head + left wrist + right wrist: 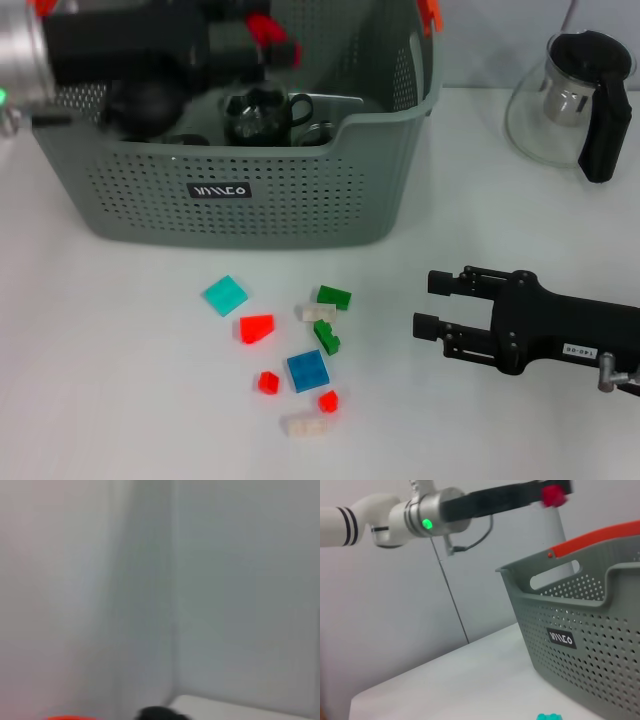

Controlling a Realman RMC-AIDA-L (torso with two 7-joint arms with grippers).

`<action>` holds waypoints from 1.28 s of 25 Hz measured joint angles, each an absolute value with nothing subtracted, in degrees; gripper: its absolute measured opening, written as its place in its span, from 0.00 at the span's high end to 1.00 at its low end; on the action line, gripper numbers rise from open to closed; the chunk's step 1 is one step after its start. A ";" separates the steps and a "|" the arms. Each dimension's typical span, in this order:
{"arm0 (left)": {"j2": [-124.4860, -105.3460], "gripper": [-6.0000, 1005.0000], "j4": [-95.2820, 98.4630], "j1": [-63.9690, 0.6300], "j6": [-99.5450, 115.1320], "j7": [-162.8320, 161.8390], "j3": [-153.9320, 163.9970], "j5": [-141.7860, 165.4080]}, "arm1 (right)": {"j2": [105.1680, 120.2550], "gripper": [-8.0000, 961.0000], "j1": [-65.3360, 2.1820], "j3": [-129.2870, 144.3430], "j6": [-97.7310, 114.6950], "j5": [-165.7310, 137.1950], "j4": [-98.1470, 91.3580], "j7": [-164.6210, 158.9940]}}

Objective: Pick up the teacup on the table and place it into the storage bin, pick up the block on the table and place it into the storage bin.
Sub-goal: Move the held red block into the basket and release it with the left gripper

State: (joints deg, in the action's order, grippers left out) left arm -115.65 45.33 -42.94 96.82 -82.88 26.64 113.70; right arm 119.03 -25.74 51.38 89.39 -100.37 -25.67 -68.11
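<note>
The storage bin (260, 200) is a grey perforated basket at the back left of the table, also seen in the right wrist view (580, 630). Inside it lies a clear teacup (260, 112) with a dark handle, among other dark items. My left gripper (268, 38) hovers above the bin's inside, motion-blurred, with red at its tip; it also shows in the right wrist view (554, 492). Several small blocks lie in front of the bin, among them a teal block (225, 295), a red one (256, 328) and a blue one (307, 371). My right gripper (428, 304) rests low, right of the blocks, open and empty.
A glass teapot (570, 100) with a black handle stands at the back right. Green (334, 296) and white (303, 425) pieces lie among the blocks. The bin's rim carries an orange-red handle clip (430, 12). The left wrist view shows mostly blurred wall.
</note>
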 joint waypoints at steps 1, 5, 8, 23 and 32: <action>-115.77 0.37 45.44 -43.48 94.47 -83.53 27.02 113.75 | 119.03 0.30 -25.74 51.38 89.39 -100.37 -25.67 -68.11; -116.43 0.37 45.99 -44.55 82.06 -88.07 31.93 114.17 | 119.12 0.30 -25.75 51.26 89.40 -100.36 -25.66 -68.12; -116.48 0.37 46.29 -44.51 71.35 -92.58 40.44 114.34 | 119.12 0.30 -25.75 51.18 89.40 -100.23 -25.66 -68.12; -119.25 0.37 46.68 -47.71 49.79 -105.82 54.76 133.22 | 119.09 0.30 -26.19 51.15 89.21 -100.01 -25.67 -68.12; -120.93 0.34 56.75 -43.20 54.69 -108.22 53.88 129.69 | 119.00 0.30 -26.19 51.15 89.20 -100.05 -25.67 -68.11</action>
